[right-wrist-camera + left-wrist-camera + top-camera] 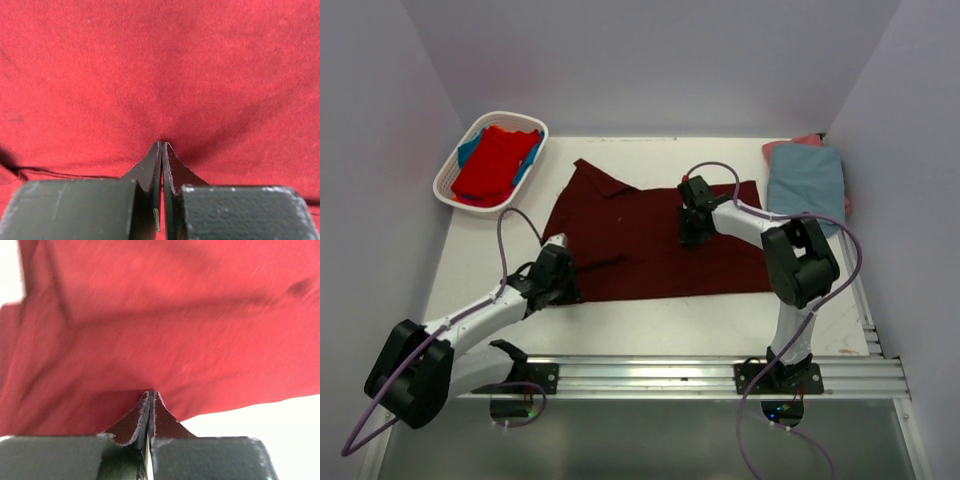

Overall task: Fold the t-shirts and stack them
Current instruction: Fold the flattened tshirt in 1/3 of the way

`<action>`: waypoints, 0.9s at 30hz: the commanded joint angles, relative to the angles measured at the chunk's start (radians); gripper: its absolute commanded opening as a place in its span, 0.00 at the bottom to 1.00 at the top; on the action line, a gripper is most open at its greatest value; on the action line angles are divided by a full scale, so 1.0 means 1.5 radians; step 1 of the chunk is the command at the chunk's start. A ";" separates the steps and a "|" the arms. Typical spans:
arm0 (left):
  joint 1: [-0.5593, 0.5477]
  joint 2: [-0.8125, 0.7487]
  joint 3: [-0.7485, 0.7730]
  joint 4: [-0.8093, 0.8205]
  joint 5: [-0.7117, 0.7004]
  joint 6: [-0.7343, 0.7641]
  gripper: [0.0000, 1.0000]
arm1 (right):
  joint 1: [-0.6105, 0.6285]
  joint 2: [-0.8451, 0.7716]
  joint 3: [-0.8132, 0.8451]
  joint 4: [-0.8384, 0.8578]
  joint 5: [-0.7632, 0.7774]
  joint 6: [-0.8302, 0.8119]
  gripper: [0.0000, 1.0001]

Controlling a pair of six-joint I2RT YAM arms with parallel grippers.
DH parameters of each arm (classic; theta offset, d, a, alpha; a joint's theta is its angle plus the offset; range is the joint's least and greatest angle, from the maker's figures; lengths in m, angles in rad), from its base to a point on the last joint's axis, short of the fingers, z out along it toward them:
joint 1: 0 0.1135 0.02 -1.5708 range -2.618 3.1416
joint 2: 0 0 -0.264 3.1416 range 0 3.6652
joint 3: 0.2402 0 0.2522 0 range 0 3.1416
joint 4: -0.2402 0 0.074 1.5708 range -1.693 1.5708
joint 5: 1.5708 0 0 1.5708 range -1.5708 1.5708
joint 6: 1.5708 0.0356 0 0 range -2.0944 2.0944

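A dark maroon t-shirt (640,250) lies spread across the middle of the table. My left gripper (560,285) is at its near-left corner. In the left wrist view this gripper (151,392) is shut, its tips touching the shirt's (175,315) near edge; I see no cloth between the jaws. My right gripper (690,232) is over the shirt's middle. Seen from the right wrist, it (162,143) is shut with its tips pressed onto the cloth (160,65), which dimples there. More t-shirts, a red one (495,165) over a blue one (530,167), lie in the basket.
The white slatted basket (448,178) stands at the back left corner. At the back right a folded grey-blue t-shirt (805,180) lies on a pink one (798,141). White walls close in three sides. A metal rail (700,375) runs along the near edge.
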 commanded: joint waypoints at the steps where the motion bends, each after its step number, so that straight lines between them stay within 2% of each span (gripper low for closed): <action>1: -0.014 -0.073 -0.007 -0.122 0.005 -0.045 0.00 | 0.003 -0.047 -0.034 -0.032 0.020 0.008 0.00; 6: -0.017 -0.136 0.074 -0.165 -0.037 -0.037 0.00 | 0.005 -0.103 -0.021 0.010 -0.049 0.006 0.00; 7: -0.017 -0.135 0.090 -0.161 -0.061 -0.029 0.00 | 0.007 -0.105 -0.014 0.022 -0.120 0.003 0.00; 10: -0.017 -0.103 0.148 -0.124 -0.115 0.015 0.00 | 0.017 -0.070 0.064 0.043 -0.240 -0.001 0.00; 14: -0.017 -0.005 0.215 -0.058 -0.166 0.053 0.00 | 0.043 0.036 0.160 0.043 -0.327 -0.004 0.03; 20: -0.014 0.087 0.281 -0.014 -0.191 0.069 0.00 | 0.093 0.144 0.280 0.035 -0.355 0.008 0.00; 27: -0.001 0.096 0.280 -0.004 -0.197 0.069 0.00 | 0.113 0.201 0.313 0.044 -0.370 0.023 0.00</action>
